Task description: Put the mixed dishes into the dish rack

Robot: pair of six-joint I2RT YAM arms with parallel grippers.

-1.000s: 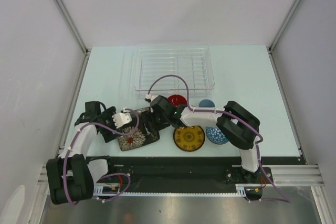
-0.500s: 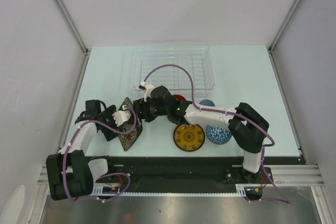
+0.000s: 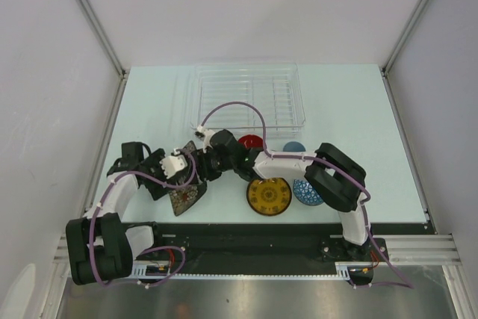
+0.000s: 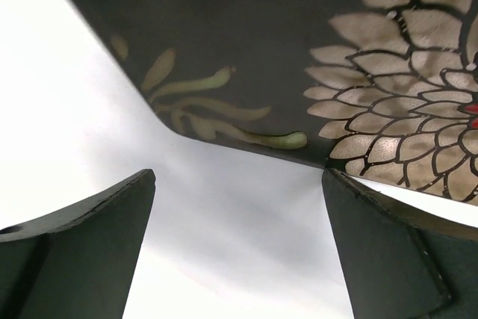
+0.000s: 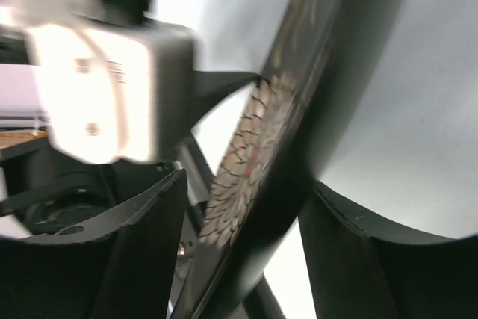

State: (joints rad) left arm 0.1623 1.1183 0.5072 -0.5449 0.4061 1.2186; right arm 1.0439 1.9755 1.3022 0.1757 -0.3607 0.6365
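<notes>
black square floral plate (image 3: pixel 187 190) stands tipped on edge at the near left of the bench (image 3: pixel 149 110), between the two claws and well apart from the dish rack (image 3: pixel 302 95) at the far side. left claw (image 4: pixel 235 181) gapes wide, the plate's rim just beyond its tips, ungripped. right claw (image 5: pixel 243 184) straddles the rim, part closed; whether it pinches yet i cannot tell. best to seat the rim deep and squeeze firmly before lifting, keeping the left claw close as a prop. a second ago the plate lay flat and the right claw stood wider.
</notes>
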